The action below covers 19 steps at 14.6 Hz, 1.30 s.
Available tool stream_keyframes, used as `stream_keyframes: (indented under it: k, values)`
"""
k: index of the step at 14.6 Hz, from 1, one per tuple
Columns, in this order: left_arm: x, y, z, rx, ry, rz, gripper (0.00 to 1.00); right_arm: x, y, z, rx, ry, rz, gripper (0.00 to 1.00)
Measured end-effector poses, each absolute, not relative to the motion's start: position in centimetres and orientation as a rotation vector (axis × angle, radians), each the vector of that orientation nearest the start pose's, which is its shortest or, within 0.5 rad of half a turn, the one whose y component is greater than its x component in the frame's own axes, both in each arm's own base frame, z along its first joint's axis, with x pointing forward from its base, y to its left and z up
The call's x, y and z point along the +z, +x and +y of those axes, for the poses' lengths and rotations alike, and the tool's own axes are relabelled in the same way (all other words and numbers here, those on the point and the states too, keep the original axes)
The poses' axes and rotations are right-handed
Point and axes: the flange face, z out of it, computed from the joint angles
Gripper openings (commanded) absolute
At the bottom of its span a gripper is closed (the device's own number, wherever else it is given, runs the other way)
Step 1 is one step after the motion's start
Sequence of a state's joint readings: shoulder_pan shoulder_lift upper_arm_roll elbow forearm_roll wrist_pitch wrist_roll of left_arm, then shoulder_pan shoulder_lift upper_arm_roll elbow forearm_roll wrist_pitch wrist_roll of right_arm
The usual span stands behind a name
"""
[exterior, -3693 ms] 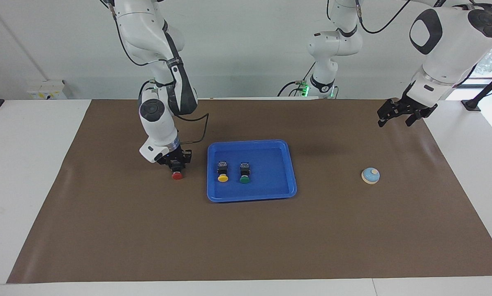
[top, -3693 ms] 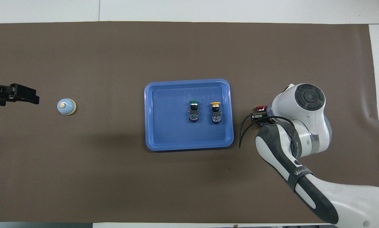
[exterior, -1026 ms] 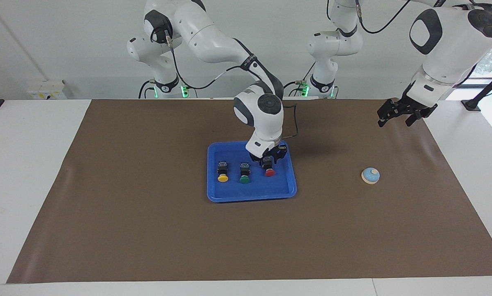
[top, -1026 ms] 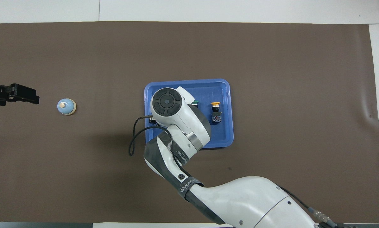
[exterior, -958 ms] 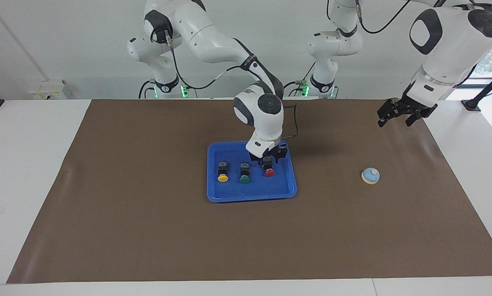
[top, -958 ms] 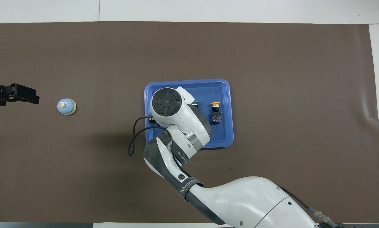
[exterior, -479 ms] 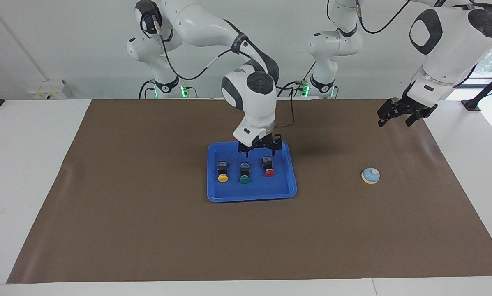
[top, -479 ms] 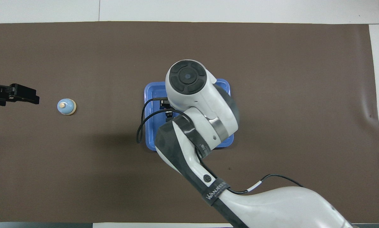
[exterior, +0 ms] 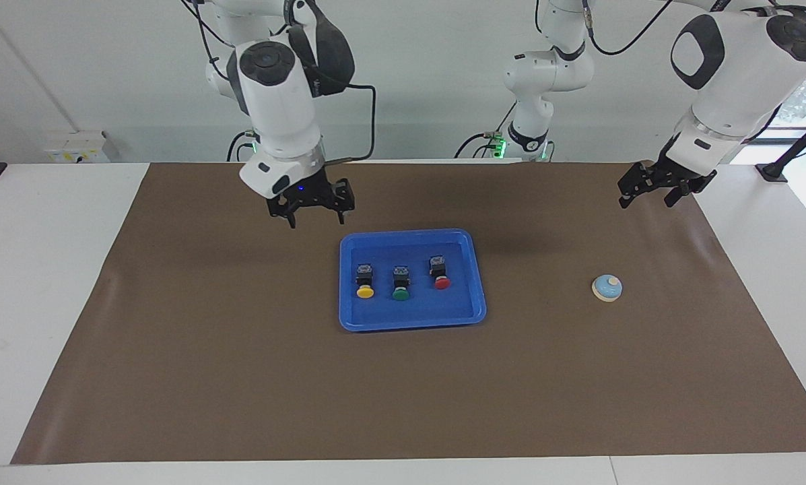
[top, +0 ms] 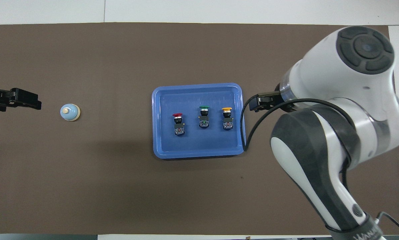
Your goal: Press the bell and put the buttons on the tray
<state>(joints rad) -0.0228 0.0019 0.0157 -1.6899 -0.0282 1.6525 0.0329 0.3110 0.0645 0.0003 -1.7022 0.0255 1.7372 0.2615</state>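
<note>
While empty and spread, right claw (exterior: pixel 313 214) hangs over brown mat (exterior: pixel 241 337).

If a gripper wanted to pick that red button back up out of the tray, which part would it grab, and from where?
Probably the black blocky body of the red button, from straight above. It lies on its side in the tray, cap pointing away from the robots, so the body's flat sides face the fingers; the round cap would likely slip. The green button lies beside it but apart, leaving room for a finger.
</note>
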Motion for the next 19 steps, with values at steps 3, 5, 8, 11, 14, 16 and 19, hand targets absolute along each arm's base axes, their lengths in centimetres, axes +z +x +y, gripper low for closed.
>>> stream_keyframes:
  k: [3,5,8,11,14,16,19]
  values:
    - [57.4,55.8,-0.7,0.062,-3.169,0.059,1.0,55.5,53.0,13.5,0.073,-3.142,-0.068,1.0]
    - [57.4,55.8,-0.7,0.062,-3.169,0.059,1.0,56.2,52.4,10.5,0.097,-3.143,-0.065,1.0]
    - [57.4,55.8,-0.7,0.062,-3.169,0.06,1.0,56.8,52.6,6.3,0.096,-3.139,-0.039,1.0]
    - [57.4,55.8,-0.8,0.062,-3.169,0.064,1.0,56.9,52.8,5.2,0.092,-3.138,-0.017,1.0]
    - [57.4,55.8,-0.7,0.062,-3.169,0.059,1.0,57.3,52.7,5.1,0.105,-3.137,-0.015,1.0]
    - [57.4,55.8,-0.7,0.062,-3.169,0.058,1.0,57.9,52.5,4.3,0.14,-3.137,0.01,1.0]
    - [57.4,55.8,-0.7,0.059,-3.169,0.058,1.0,58.2,52.6,3.1,0.156,-3.135,0.044,1.0]
